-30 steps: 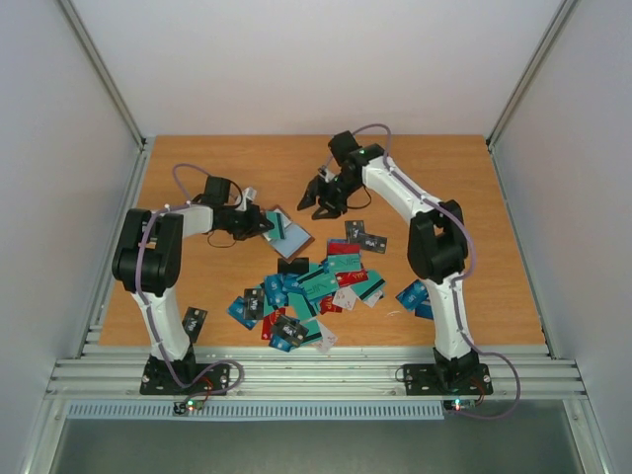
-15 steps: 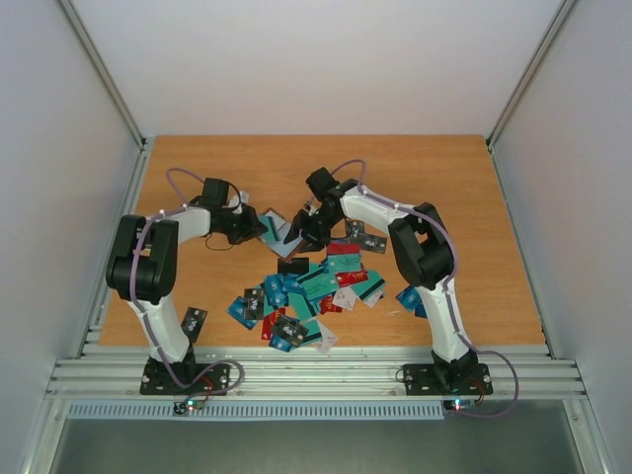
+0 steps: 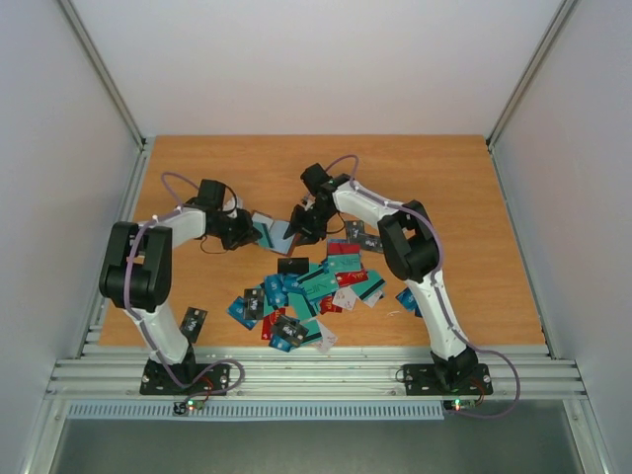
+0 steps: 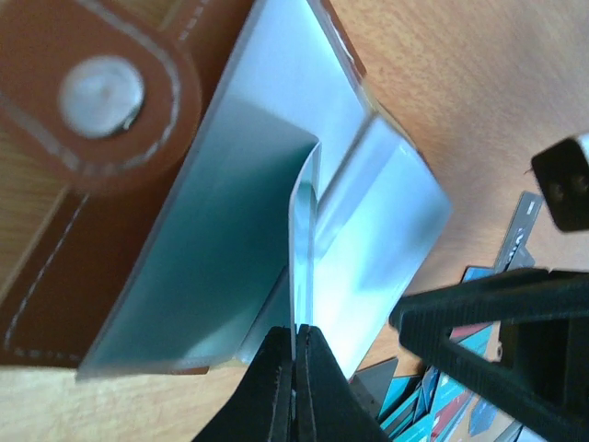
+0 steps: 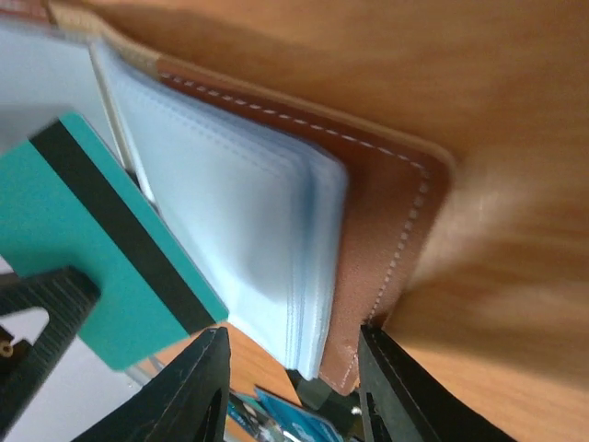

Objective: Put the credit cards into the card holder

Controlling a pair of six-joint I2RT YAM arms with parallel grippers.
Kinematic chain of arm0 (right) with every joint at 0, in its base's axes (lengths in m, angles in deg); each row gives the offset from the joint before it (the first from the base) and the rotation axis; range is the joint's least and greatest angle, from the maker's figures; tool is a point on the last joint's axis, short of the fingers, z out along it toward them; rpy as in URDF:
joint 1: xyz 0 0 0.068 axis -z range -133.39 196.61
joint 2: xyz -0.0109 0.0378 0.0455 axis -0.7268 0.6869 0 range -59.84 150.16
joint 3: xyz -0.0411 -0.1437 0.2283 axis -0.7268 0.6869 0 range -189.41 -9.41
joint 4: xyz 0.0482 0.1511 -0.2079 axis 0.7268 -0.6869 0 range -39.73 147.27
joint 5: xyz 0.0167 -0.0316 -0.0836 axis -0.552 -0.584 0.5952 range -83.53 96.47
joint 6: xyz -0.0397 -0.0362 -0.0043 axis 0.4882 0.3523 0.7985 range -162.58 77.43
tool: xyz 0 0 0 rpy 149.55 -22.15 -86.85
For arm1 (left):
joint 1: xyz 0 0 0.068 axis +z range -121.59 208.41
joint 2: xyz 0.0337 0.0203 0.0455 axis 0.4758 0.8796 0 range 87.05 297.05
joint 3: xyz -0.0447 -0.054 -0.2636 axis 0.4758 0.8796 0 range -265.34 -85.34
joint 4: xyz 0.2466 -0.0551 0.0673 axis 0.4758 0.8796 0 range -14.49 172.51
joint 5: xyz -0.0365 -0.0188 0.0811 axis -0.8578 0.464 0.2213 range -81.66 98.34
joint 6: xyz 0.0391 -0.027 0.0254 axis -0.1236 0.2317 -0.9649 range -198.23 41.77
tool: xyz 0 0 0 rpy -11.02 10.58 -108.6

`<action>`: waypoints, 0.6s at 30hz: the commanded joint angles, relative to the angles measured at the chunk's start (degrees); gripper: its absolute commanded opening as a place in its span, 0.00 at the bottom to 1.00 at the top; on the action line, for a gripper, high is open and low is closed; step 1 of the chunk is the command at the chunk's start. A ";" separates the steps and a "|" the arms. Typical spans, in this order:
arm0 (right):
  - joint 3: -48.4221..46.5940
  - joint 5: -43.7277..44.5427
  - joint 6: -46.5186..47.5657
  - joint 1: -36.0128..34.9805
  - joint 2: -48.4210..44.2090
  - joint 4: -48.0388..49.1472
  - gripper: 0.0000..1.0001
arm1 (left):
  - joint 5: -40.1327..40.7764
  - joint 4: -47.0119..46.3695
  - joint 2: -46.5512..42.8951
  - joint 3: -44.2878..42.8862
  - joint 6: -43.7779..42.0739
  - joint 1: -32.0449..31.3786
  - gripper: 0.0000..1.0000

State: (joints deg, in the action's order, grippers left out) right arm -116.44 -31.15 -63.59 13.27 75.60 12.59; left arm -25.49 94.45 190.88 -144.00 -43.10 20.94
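The brown leather card holder (image 3: 276,233) lies open on the table, its clear sleeves fanned out; its snap flap (image 4: 101,87) shows in the left wrist view. My left gripper (image 3: 249,229) (image 4: 296,368) is shut on a teal credit card (image 4: 302,267) held on edge among the sleeves. The same card (image 5: 83,221), with its black stripe, shows in the right wrist view. My right gripper (image 3: 300,223) (image 5: 290,391) is open, its jaws on either side of the holder's corner, with the sleeves and brown cover (image 5: 386,212) between them. Many loose credit cards (image 3: 316,286) lie in a pile nearer me.
A single card (image 3: 195,318) lies by the left arm's base. More cards lie by the right arm (image 3: 410,296), and dark ones (image 3: 365,235) lie just right of the right gripper. Grey walls enclose the wooden table (image 3: 444,188).
My right gripper has moved left and down onto the holder's right corner. My left gripper with the teal card has shifted slightly left and nearer me, along with the holder.
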 commanded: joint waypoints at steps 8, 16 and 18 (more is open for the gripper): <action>-19.43 6.88 7.50 0.99 12.56 -12.24 0.39 | 1.38 7.33 -2.54 -3.03 -4.87 0.55 0.01; -19.99 8.49 9.86 0.90 13.36 -14.65 0.39 | 1.98 4.17 0.21 -7.28 -5.57 1.76 0.01; -19.93 8.70 10.54 0.84 13.48 -15.19 0.39 | 1.69 3.52 0.52 -7.61 -5.73 2.13 0.01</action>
State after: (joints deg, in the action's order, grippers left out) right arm -136.57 -26.87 -55.57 13.99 86.22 2.55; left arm -24.11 100.35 189.61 -150.01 -47.58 22.21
